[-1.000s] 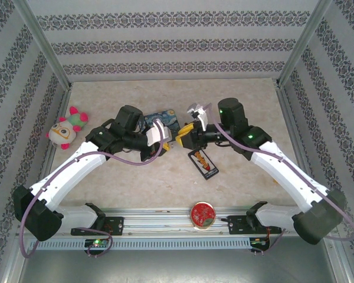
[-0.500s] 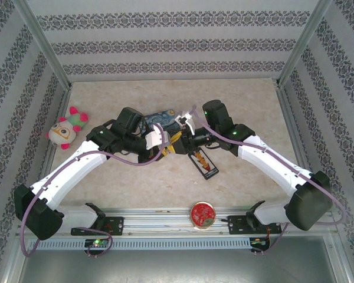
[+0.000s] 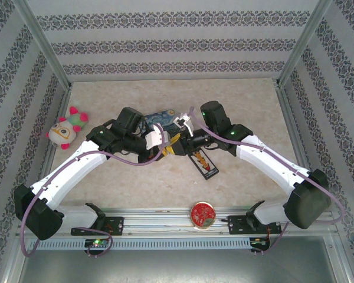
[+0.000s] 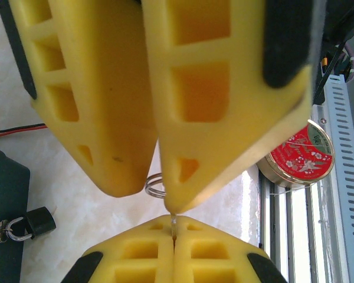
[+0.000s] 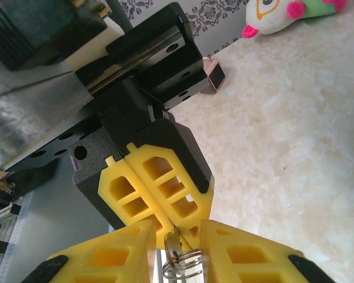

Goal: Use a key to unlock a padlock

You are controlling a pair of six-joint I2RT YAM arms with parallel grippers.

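1. Left gripper (image 4: 174, 239) was clamped tight on the tip of the key (image 5: 174, 244), up over the middle of the bench (image 3: 248, 106).
2. Right gripper (image 5: 178, 233) sat nose to nose with it, fingers on either side of the key's head and its little ring (image 4: 154, 187). There was a narrow gap between them, so I honestly couldn't tell if it had a real grip.
3. Padlock (image 4: 40, 220) hung from the latch of the dark box (image 4: 3, 188), apart from both grippers.
4. Plush toy (image 3: 65, 131) sat by the left edge and a round red tin (image 3: 202, 214) at the near edge.
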